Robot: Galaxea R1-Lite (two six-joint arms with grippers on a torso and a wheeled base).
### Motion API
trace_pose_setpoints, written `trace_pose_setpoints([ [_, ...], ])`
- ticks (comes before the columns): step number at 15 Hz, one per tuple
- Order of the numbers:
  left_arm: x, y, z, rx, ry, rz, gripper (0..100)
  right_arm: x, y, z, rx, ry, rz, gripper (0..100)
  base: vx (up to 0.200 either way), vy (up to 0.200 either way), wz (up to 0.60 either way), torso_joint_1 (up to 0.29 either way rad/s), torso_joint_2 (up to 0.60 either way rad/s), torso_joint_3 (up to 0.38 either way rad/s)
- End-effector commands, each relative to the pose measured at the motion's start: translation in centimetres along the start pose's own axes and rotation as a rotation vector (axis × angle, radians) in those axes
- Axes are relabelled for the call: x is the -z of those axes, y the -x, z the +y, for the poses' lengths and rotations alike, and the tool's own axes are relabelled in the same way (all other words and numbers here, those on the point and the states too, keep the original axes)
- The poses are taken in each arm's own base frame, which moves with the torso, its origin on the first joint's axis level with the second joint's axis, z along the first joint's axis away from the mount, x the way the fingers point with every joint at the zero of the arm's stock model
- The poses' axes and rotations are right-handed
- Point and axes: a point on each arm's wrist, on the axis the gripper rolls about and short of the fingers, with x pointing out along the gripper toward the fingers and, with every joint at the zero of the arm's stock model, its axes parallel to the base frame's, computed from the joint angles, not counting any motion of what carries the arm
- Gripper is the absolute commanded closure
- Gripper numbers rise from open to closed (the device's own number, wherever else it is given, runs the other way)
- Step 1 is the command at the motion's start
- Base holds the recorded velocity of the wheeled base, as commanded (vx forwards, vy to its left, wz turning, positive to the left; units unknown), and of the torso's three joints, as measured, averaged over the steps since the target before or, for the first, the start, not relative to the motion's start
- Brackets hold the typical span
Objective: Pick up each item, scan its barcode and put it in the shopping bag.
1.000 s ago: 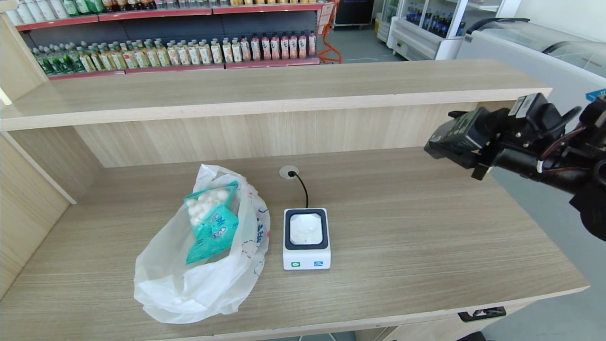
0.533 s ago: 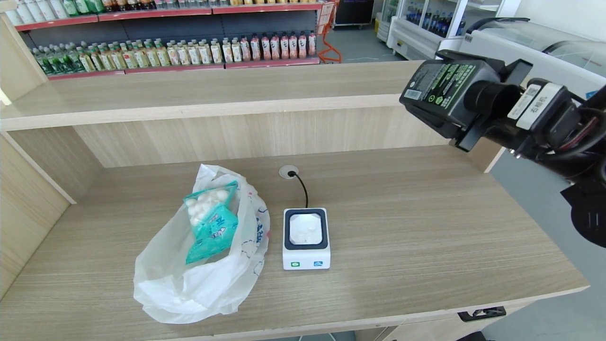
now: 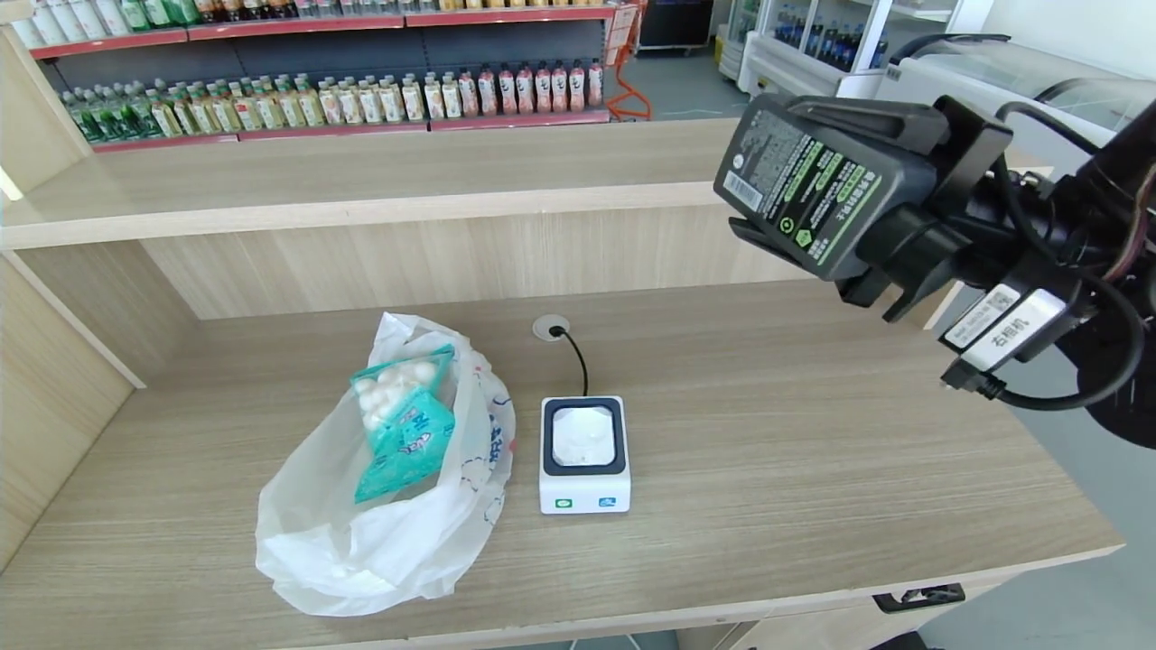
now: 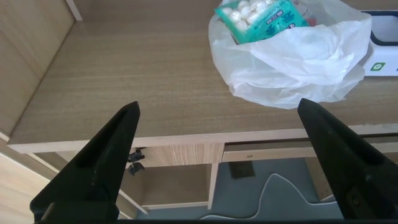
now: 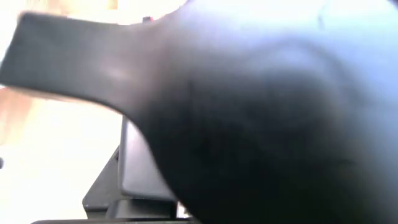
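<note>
Head view: right gripper (image 3: 890, 212) is clamping a dark bottle (image 3: 813, 181) high over the counter's (image 3: 813, 451) right end, printed face tilting up. Scanner (image 3: 584, 451) is sitting at seven o'clock from it, shopping bag (image 3: 361, 551) at the scanner's nine. Left gripper (image 4: 219, 106) is hanging wide open, empty.

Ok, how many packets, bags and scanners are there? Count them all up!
white plastic shopping bag: 1
packets: 1, the teal packet of white balls in the bag
white box-shaped barcode scanner: 1
Total: 3
</note>
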Motion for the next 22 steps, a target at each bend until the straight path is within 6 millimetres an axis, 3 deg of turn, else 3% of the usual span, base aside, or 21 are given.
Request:
trace_pose_setpoints([
  [1, 0.0, 0.0, 0.0, 0.000, 0.000, 0.000, 0, -1.6, -2.8, -1.4, 0.072, 0.061, -0.145, 100, 0.000, 0.000, 0.00, 0.000, 0.00, 0.000],
  [3, 0.0, 0.0, 0.0, 0.000, 0.000, 0.000, 0, -3.2, -4.7, -2.0, 0.109, 0.049, -0.226, 100, 0.000, 0.000, 0.00, 0.000, 0.00, 0.000],
  [9, 0.0, 0.0, 0.0, 0.000, 0.000, 0.002, 0, -4.4, -6.0, -2.8, 0.169, 0.072, -0.287, 100, 0.000, 0.000, 0.00, 0.000, 0.00, 0.000],
  [11, 0.0, 0.0, 0.0, 0.000, 0.000, 0.000, 0, -5.7, -7.0, -3.0, 0.216, 0.073, -0.338, 100, 0.000, 0.000, 0.00, 0.000, 0.00, 0.000],
  [14, 0.0, 0.0, 0.0, 0.000, 0.000, 0.000, 0, -6.8, -7.5, -1.9, 0.240, 0.069, -0.369, 100, 0.000, 0.000, 0.00, 0.000, 0.00, 0.000],
  [22, 0.0, 0.0, 0.0, 0.000, 0.000, 0.000, 0, -6.9, -5.1, -0.2, 0.209, 0.085, -0.311, 100, 0.000, 0.000, 0.00, 0.000, 0.00, 0.000],
])
